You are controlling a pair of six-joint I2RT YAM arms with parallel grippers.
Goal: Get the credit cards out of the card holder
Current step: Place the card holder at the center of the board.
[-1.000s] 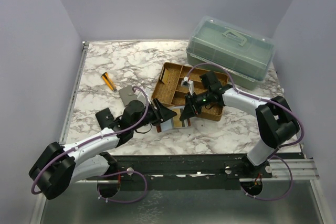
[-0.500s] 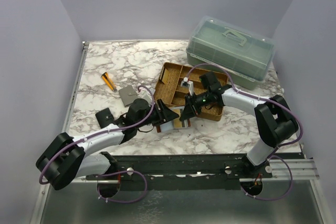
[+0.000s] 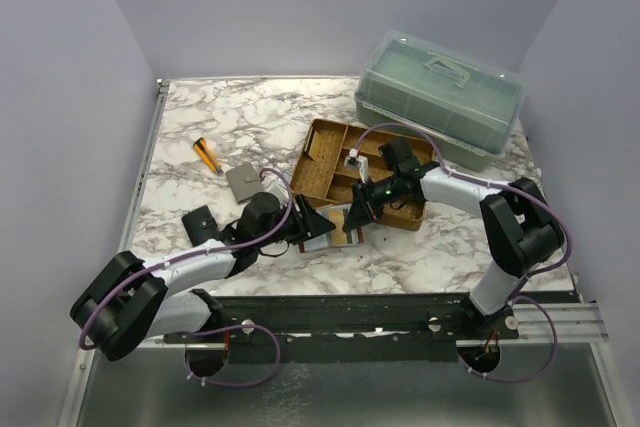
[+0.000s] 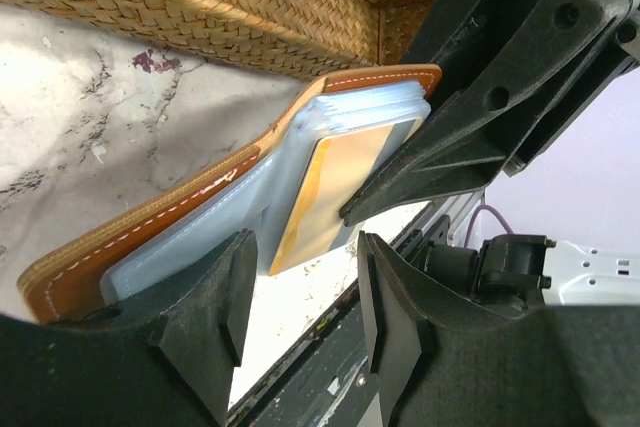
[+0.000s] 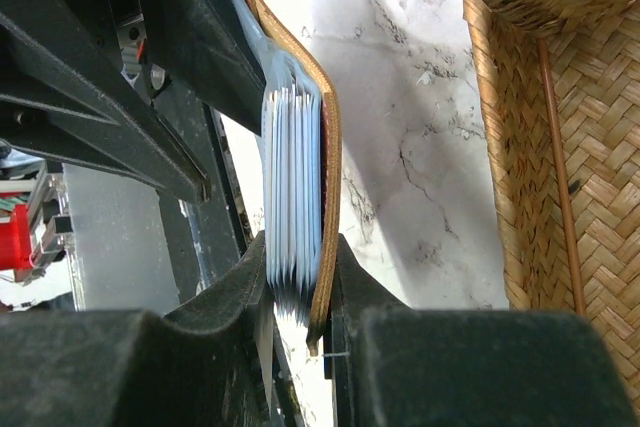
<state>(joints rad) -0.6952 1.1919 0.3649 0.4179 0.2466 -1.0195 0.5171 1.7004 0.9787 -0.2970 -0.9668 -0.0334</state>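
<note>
The card holder [image 3: 341,231] is held open above the table at the front of the woven tray. In the left wrist view it is a brown leather cover [image 4: 150,232] with light-blue sleeves, and a tan-gold credit card [image 4: 330,182] pokes out of a sleeve toward my left gripper. My left gripper [image 4: 298,319] is open, its jaws just short of the card's near edge, holding nothing; it also shows in the top view [image 3: 317,221]. My right gripper [image 5: 298,292] is shut on the holder's far half, pinching the sleeve stack [image 5: 293,187] and cover, and it shows from above too [image 3: 357,211].
A woven tray [image 3: 322,152] with compartments sits right behind the holder. A green lidded plastic box [image 3: 440,97] stands at the back right. A grey wallet [image 3: 243,181], a black wallet [image 3: 200,222] and an orange pen-like object [image 3: 208,154] lie to the left.
My left arm has moved down, bringing its open gripper closer to the holder. The right gripper has kept its hold, almost still.
</note>
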